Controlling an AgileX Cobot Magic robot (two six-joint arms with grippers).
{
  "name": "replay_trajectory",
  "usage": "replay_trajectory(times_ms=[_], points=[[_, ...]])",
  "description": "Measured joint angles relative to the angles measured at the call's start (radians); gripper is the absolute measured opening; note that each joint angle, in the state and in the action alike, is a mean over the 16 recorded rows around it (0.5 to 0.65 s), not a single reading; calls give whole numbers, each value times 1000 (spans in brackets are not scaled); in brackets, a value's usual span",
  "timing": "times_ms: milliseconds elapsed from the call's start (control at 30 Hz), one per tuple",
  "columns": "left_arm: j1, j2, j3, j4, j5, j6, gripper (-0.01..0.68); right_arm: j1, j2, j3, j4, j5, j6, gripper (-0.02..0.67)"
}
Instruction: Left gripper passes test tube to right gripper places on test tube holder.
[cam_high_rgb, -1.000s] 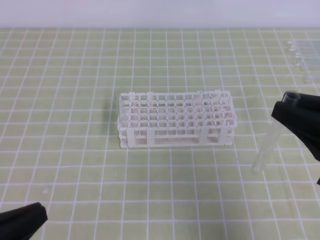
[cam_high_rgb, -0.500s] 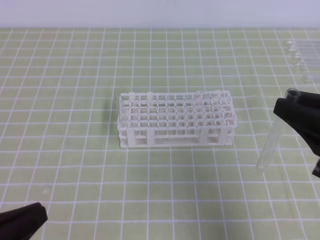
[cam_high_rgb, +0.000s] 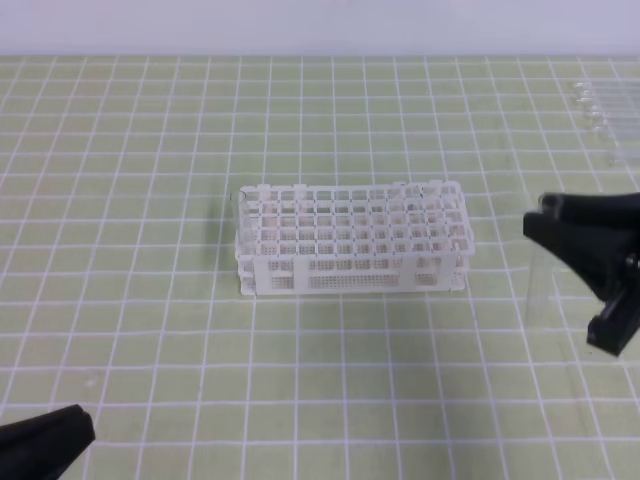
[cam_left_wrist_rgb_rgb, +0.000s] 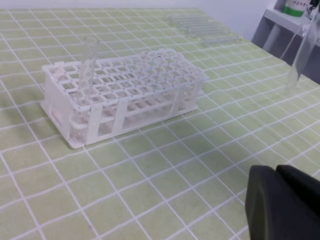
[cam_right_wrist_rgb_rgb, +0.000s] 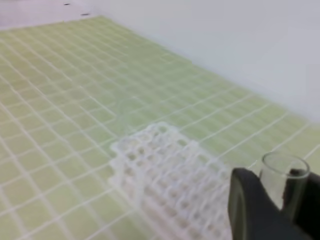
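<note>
My right tool (cam_high_rgb: 548, 222) pinches the test tube (cam_high_rgb: 539, 285) just under its open rim, seen close in the wrist view (cam_right_wrist_rgb_rgb: 282, 185), so the tube hangs mouth-up and nearly vertical, its rounded end clear of the counter (cam_high_rgb: 120, 150). That hold suits a straight drop into a hole, I judge. The tube sits off the right end of the test tube holder (cam_high_rgb: 350, 240), near it but apart, toward the counter's right edge. The holder lies lengthwise about mid-counter, its grid of square holes facing up. 1 other tube (cam_left_wrist_rgb_rgb: 88, 62) already stands upright in a hole at the holder's left end. My left tool (cam_high_rgb: 45, 440) is parked at the near-left corner of the counter, fingers pressed together, holding nothing; handover looks done, so it keeps out of the way. Spare tubes (cam_high_rgb: 605, 110) lie in a row at the far-right corner. Next needs the tube's lower end lined up over a free hole.
</note>
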Motion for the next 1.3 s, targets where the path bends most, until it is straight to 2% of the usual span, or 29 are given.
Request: replay_trajectory(times_ms=[133,233,433,533,733,1000,1133,1300], points=[[0,1,0,0,1,0,-2,41,19,-63,-15,-50,-46,108],[0,2,0,1,2,0,-2,84,38,-127,-49,-99,-29,108],[0,3,0,2,2,0,-2,197,109,-277,-194,-232,147,108],[0,3,0,4,2,0,-2,260,159,-344,-308,-326,318,108],[0,3,0,9,2,0,-2,391,262,-435,-591,-599,767,107],[0,1,0,13,4,-1,-2,552,383,-457,-982,-1033,1357,105],[0,1,0,13,4,-1,-2,606,438,-444,-1124,-1191,1530,105],[0,1,0,13,5,-1,-2,643,504,-433,-1244,-1301,1689,105]])
